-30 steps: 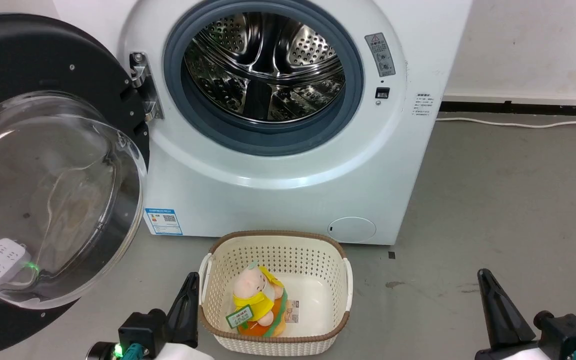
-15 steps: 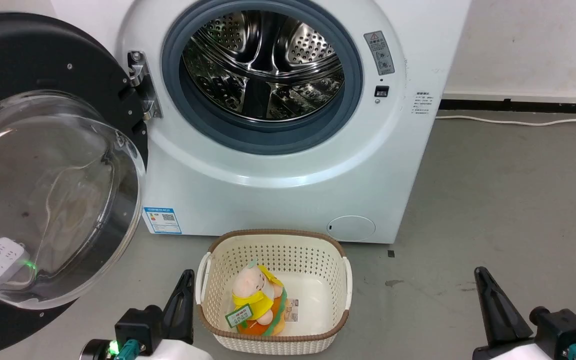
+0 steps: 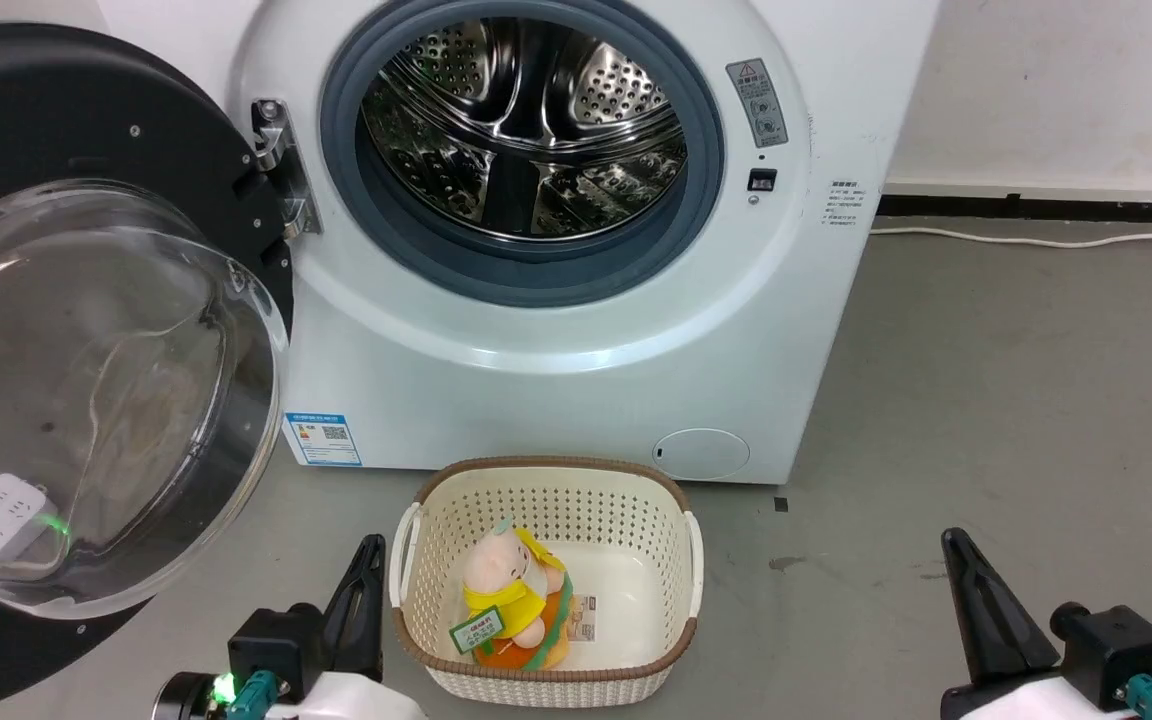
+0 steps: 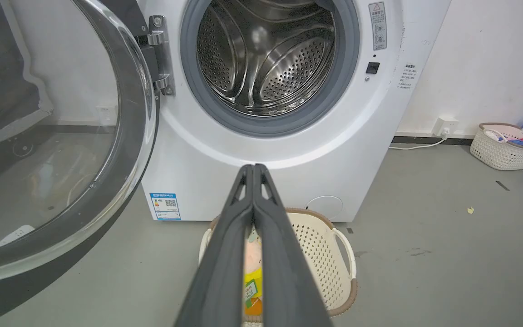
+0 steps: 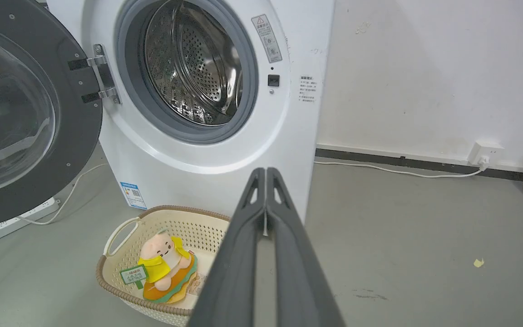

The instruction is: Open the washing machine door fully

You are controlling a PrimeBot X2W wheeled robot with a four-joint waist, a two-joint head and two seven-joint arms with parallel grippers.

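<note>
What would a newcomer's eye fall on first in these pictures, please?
The washing machine door, a big black disc with a bulging glass bowl, hangs swung open at the left, baring the shiny steel drum. On the floor in front stands a cream basket holding a pink and yellow plush toy.

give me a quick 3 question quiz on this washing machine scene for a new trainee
1. True or false: the washing machine door hangs open at the robot's left of the drum.
2. What lies in the basket in front of the machine? A) a plush toy B) a folded towel C) a bottle
3. In one word each: are the left gripper and the right gripper open or shut?

Key: 1 true. 2 A. 3 shut and shut, as each wrist view shows its two fingers pressed together with nothing between them.
</note>
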